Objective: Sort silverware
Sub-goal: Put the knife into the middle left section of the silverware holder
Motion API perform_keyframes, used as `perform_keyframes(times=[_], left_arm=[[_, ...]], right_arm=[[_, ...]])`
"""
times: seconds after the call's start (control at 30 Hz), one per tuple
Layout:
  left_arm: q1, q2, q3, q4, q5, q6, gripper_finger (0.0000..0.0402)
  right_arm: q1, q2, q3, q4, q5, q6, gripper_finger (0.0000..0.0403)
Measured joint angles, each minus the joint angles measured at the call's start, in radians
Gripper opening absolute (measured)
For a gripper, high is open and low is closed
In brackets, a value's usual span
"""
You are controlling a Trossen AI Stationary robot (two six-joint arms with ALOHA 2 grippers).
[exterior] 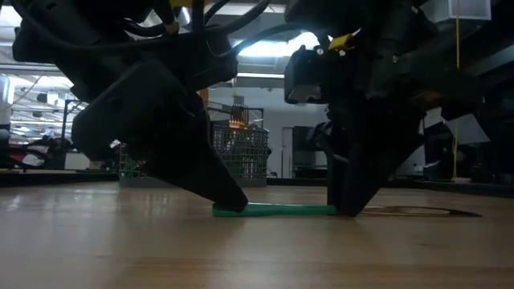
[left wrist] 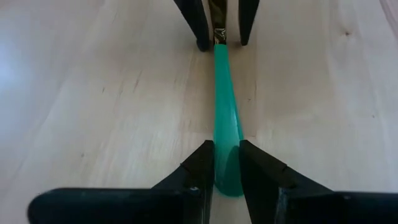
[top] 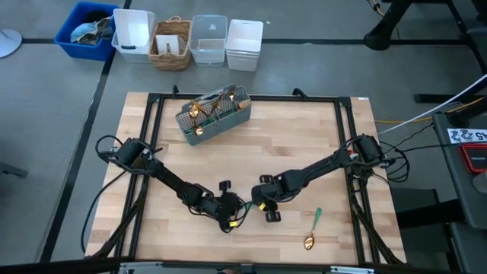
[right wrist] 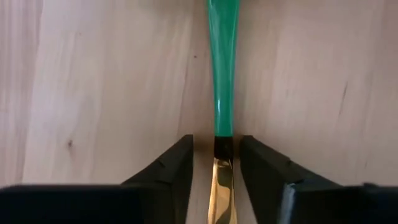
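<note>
At table front: left gripper (left wrist: 227, 177) pinches utensil handle (left wrist: 226, 118); right gripper (right wrist: 216, 168) straddles neck.

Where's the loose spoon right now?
High view: the spoon lies on the table's near right part, just beyond the right end effector, far from the caddy.

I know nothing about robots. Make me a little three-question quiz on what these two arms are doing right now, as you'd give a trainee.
1. True or false: both claws are down at the same piece of silverware lying on the table.
2. Which end does the left claw straddle: (a) the teal handle, (b) the gold metal end?
3. Where on the table does the loose spoon lie, and where is the grey caddy?

Key
1. True: the left claw is at one end, the right claw at the other.
2. (a); the right claw's fingers flank the gold end.
3. The spoon lies near the front edge on the right arm's side; the caddy sits at the far edge.
</note>
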Motion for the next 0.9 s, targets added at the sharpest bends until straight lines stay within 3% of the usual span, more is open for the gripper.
perform_keyframes(times=[0.4,0.67,0.9], left_arm=[[0.000,0.001,0.000,0.002,-0.028,0.016,0.0062],[0.000,0.003,-0.004,0.075,-0.033,0.017,0.0069],[0.008,0.005,-0.003,0.092,-0.014,0.017,0.0110]], right_arm=[[-0.001,0.003,-0.001,0.000,0.000,0.028,0.0037],[0.000,0.004,-0.002,-0.001,0.005,0.039,0.0034],[0.001,0.004,-0.003,0.007,0.014,0.048,0.0032]])
